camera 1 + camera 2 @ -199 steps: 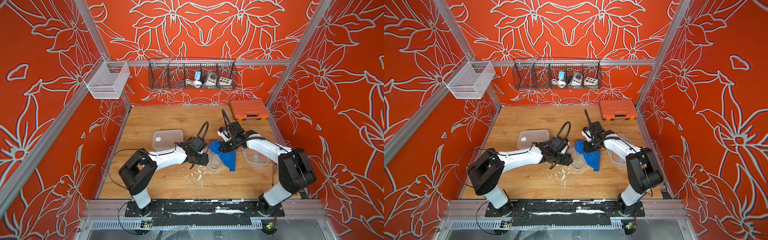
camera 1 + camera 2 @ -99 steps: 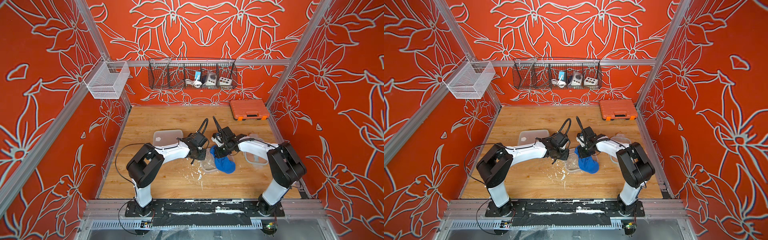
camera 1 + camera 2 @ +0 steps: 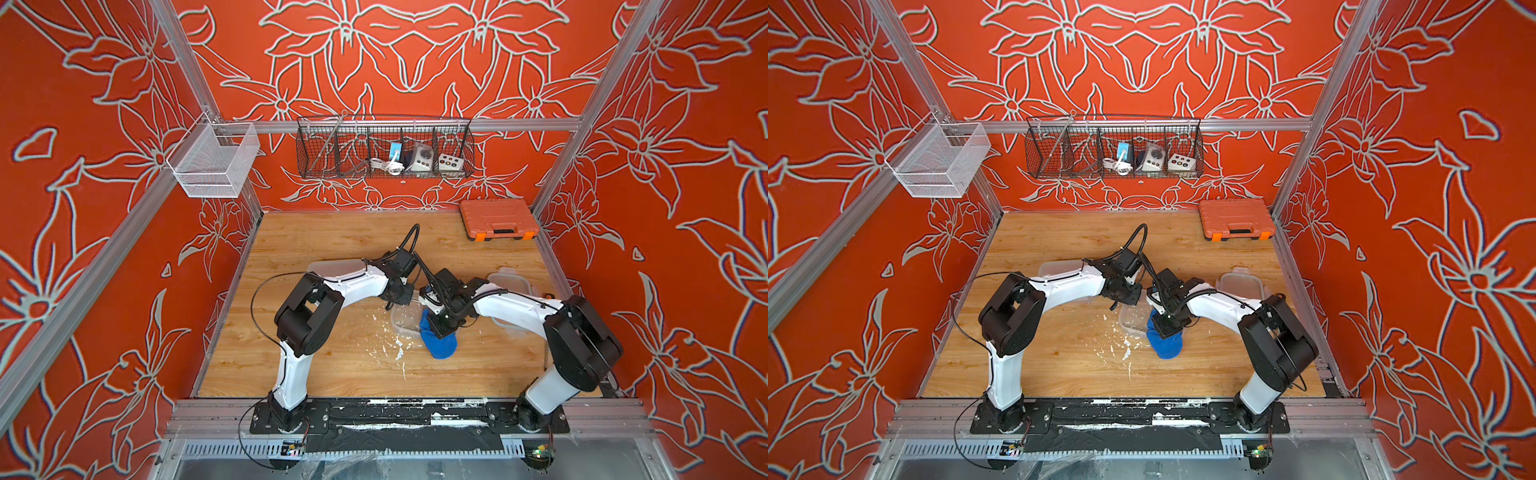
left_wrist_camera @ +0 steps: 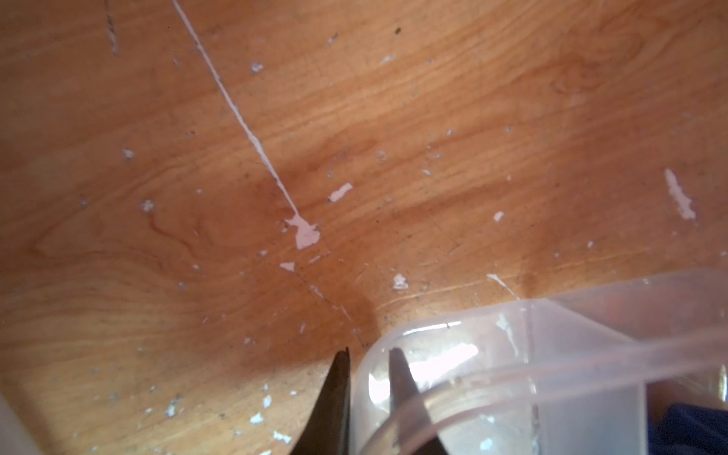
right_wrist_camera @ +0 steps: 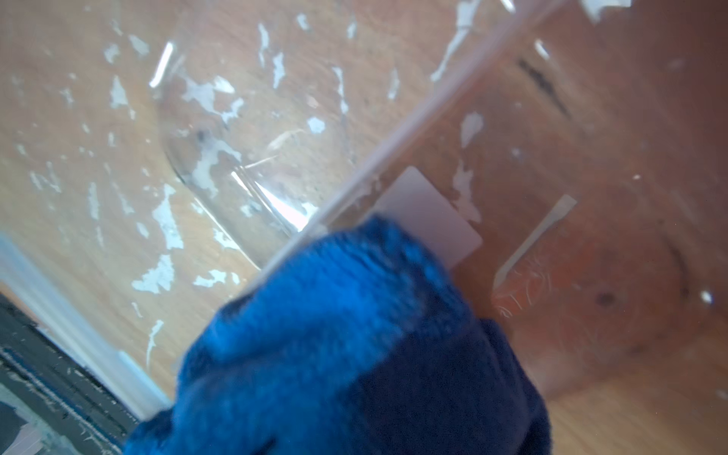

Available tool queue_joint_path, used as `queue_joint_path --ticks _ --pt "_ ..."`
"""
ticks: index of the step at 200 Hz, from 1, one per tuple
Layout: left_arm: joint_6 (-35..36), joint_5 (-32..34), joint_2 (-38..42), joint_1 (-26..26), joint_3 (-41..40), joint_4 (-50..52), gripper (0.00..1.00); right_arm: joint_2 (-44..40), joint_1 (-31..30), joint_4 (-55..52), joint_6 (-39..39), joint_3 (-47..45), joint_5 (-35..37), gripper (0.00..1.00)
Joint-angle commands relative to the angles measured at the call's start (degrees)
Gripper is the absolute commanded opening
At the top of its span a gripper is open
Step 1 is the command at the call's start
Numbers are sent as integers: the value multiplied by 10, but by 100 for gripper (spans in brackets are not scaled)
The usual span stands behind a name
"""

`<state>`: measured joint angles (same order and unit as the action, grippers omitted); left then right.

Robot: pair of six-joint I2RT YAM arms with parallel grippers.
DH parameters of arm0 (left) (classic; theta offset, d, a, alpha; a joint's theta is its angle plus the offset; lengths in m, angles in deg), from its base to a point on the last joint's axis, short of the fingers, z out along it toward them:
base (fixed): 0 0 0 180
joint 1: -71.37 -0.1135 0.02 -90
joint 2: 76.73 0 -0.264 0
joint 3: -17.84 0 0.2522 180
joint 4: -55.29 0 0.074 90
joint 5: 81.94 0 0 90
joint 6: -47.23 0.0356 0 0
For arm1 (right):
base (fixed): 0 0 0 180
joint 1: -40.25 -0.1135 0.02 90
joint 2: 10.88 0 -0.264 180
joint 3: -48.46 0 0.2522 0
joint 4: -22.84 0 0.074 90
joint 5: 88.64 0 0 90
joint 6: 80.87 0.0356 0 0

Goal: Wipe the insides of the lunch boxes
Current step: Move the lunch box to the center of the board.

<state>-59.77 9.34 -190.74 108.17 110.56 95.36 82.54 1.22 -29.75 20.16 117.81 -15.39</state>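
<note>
Blue cloth [image 5: 354, 335] is pinched in the right gripper [image 3: 439, 330] inside the divided lunch box [image 4: 571, 346], its corner wall nipped between the left gripper's [image 4: 370, 354] fingers; wiping seems in hand, floor sweeps being called for.

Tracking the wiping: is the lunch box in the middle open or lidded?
Open: the blue cloth reaches into the lunch box, and the left gripper pinches its bare rim.
</note>
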Motion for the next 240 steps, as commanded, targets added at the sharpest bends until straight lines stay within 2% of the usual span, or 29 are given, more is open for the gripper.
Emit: queue_joint_path --ticks 1,18,56,75,98,133,178,198,217,240 --pt "-7 42 2 -27 11 -35 16 33 -6 -137 -2 28 53 0" --pt "2 42 10 -33 0 -44 16 62 -6 -161 -1 60 122 0" --pt "39 41 32 -33 -36 -62 16 133 5 -217 -18 144 354 0" --pt "48 16 35 -33 -53 -77 16 155 18 -212 -19 176 393 0" --pt "55 -4 36 -29 -68 -87 16 164 26 -149 3 205 410 0" --pt "56 -13 36 -22 -78 -100 15 179 34 -18 61 226 352 0" --pt "68 -15 29 -9 -79 -107 15 254 36 26 115 312 286 0" --pt "68 -12 25 -8 -79 -106 15 285 35 24 128 347 221 0" --pt "62 -12 19 -10 -76 -104 16 272 32 53 135 323 147 0" --pt "49 -12 3 -13 -59 -97 16 204 28 95 133 256 53 0"
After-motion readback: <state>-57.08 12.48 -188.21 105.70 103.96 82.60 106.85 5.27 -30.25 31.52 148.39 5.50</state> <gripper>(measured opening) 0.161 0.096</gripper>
